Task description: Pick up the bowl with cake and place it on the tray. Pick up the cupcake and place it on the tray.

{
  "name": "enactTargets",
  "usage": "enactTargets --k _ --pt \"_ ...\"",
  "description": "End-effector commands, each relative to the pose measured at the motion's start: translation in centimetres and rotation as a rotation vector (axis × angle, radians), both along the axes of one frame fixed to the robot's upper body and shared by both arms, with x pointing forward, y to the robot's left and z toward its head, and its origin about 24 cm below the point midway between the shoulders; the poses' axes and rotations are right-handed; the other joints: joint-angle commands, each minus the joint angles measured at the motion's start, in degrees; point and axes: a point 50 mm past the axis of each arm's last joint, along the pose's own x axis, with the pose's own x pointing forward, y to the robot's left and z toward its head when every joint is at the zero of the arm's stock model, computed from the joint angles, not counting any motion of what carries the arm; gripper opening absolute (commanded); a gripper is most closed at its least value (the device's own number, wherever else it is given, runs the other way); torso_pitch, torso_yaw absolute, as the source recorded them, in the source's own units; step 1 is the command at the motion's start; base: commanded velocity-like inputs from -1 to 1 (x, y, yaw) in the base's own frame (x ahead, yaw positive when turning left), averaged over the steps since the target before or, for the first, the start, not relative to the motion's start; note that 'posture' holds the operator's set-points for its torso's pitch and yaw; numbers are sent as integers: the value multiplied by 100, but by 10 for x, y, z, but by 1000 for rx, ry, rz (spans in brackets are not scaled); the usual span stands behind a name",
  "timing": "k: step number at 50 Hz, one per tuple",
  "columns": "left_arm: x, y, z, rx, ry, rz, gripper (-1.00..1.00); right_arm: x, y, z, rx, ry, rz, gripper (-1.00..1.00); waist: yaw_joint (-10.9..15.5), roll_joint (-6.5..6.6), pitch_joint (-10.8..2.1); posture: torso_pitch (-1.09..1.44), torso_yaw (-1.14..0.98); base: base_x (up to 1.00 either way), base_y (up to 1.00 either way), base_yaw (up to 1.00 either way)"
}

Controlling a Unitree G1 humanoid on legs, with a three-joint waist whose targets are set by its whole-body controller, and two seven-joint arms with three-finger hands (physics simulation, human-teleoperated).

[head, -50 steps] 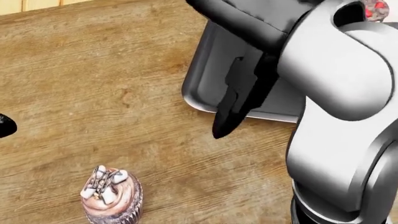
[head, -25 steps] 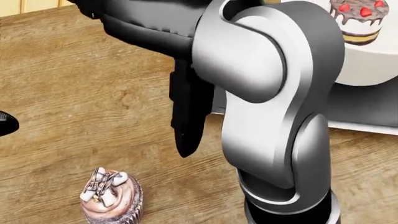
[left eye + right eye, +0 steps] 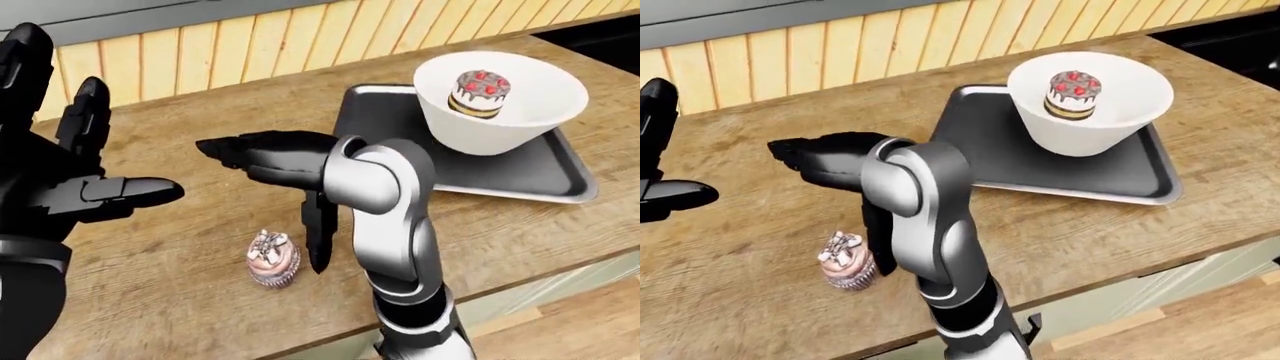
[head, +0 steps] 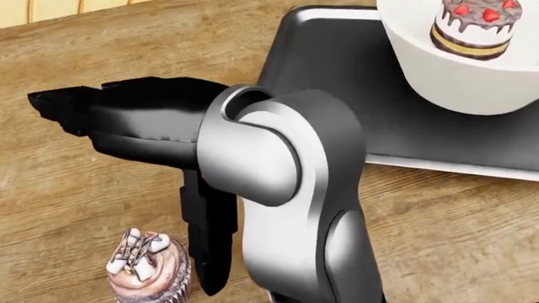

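I see the white round bowl holding a small layered cake with red berries already sitting on the dark grey rectangular metal tray, upper right of the left-eye view. The bowl rests toward the tray's upper right part.

The pink-frosted cupcake with marshmallow pieces on top stands upright on the brown wooden countertop, lower centre-left of that view, well apart from the tray.

My right hand reaches across the middle of the frame from a silver elbow joint, black palm pointing left. One black finger hangs straight down just to the right of the cupcake; I cannot tell if it touches the wrapper. The other digits stretch out leftward above the counter. The fingers are spread, holding nothing.

My left hand fills the left edge of the left-eye view, raised above the counter, fingers splayed apart and empty, one pointing right toward the other hand.

Pale yellow vertical wooden slats run along the top behind the counter.
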Motion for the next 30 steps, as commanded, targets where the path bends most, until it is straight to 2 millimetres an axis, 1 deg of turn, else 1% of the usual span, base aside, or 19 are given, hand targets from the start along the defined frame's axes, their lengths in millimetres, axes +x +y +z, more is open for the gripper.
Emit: enactTargets --k 1,10,22,30 --pt "-5 1 11 9 -66 8 100 -7 3 10 31 -65 16 100 -8 46 -136 0 0 0 0 0" --pt "-5 1 11 7 -67 11 100 -9 11 -7 31 -21 44 100 -20 73 -154 0 0 0 0 0" --pt "-5 3 8 6 -63 14 100 -12 17 -24 17 16 62 82 -29 89 -174 0 0 0 0 0" --pt "-4 3 7 7 -63 14 100 -12 20 -32 13 33 72 77 -34 91 -177 0 0 0 0 0"
